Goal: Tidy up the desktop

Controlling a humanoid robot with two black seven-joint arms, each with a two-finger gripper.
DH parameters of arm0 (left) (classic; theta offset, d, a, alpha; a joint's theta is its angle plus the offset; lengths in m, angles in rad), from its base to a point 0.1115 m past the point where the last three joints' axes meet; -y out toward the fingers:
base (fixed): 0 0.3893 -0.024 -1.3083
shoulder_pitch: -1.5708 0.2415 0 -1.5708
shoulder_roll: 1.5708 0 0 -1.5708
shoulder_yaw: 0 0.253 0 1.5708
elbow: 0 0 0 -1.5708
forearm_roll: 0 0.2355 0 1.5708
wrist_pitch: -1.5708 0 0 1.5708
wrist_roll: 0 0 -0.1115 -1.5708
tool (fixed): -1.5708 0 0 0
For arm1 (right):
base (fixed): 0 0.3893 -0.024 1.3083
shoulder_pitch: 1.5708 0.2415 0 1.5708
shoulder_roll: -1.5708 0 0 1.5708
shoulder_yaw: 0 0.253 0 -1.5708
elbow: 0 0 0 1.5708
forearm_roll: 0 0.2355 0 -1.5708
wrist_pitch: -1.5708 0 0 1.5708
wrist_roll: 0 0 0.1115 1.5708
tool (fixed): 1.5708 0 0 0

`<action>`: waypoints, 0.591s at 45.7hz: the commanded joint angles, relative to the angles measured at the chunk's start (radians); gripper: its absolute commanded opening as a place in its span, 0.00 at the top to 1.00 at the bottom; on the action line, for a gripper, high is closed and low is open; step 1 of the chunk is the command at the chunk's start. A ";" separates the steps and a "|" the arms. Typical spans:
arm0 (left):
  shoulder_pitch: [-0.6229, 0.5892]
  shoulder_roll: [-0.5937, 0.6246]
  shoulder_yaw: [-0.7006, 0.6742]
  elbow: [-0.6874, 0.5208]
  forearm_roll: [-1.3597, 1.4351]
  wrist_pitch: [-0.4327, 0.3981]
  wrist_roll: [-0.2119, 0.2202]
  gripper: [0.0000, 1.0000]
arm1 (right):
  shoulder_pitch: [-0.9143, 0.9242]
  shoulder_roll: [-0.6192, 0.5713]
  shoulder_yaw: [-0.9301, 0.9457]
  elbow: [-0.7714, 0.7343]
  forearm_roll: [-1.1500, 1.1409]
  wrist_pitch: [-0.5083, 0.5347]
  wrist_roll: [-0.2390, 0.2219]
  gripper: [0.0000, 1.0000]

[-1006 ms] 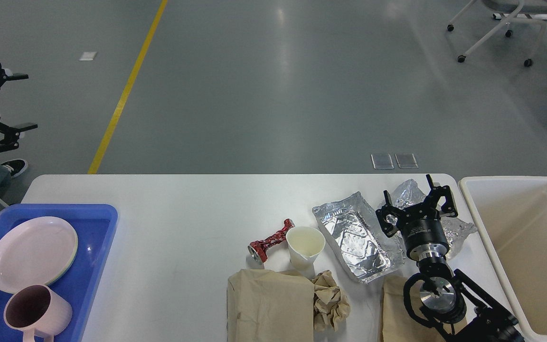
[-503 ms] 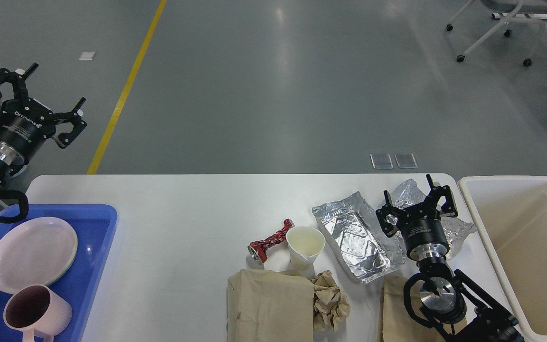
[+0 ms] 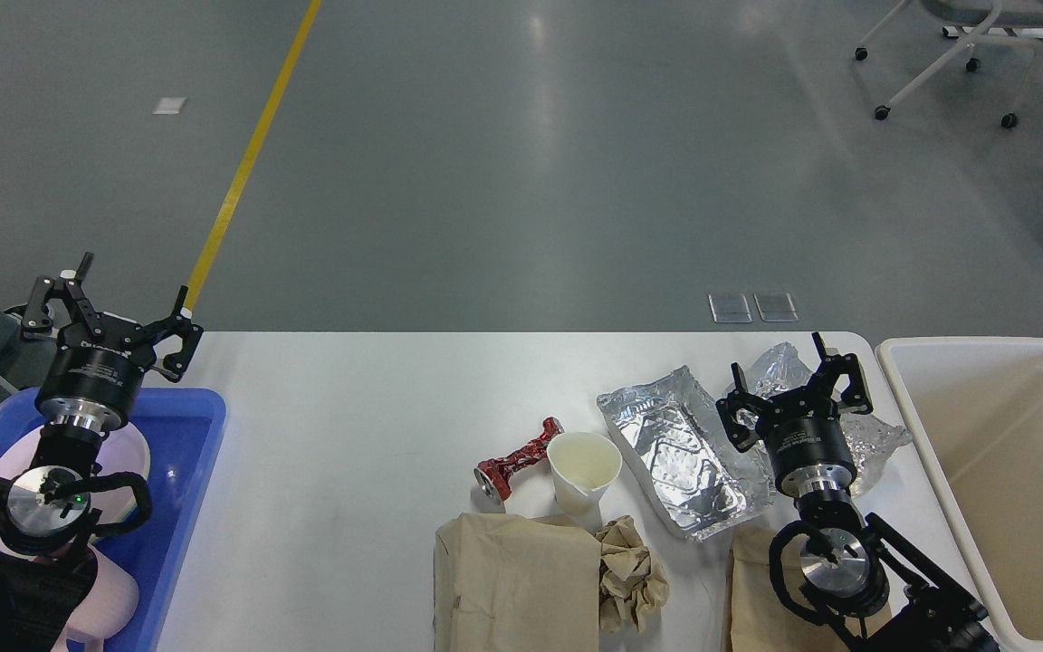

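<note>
The white desktop [image 3: 349, 407] spans the lower half of the head view. On its right part lie a crushed red can [image 3: 515, 459], a white paper cup [image 3: 583, 471], a foil tray [image 3: 680, 450], crumpled clear plastic [image 3: 875, 433], a crumpled paper ball [image 3: 630, 572] and two brown paper bags [image 3: 514, 584] [image 3: 752, 589]. My right gripper [image 3: 793, 385] stands open above the foil tray's right side and the plastic, holding nothing. My left gripper [image 3: 110, 312] is open above the back edge of the blue tray [image 3: 191, 426], empty.
A beige bin [image 3: 1001, 471] stands off the desktop's right end. The blue tray at the left holds a pink plate [image 3: 135, 457] and a pink mug [image 3: 114, 602], both mostly hidden by my left arm. Beyond the desktop is grey floor with a yellow line.
My left arm has swung in from the far left and come down over the blue tray, now covering the plate and mug. The right arm and the litter have not moved.
</note>
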 commanded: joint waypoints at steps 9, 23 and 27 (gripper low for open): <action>0.045 -0.040 -0.031 -0.039 -0.003 0.024 -0.007 0.04 | 0.000 0.000 0.000 0.000 0.000 0.001 0.000 0.00; 0.001 -0.036 -0.029 -0.039 -0.009 0.006 0.019 0.04 | 0.000 0.000 0.000 0.000 0.000 -0.001 0.000 0.00; -0.002 -0.021 -0.026 -0.040 0.003 0.006 0.018 0.04 | 0.000 0.000 0.000 0.000 0.000 0.001 0.000 0.00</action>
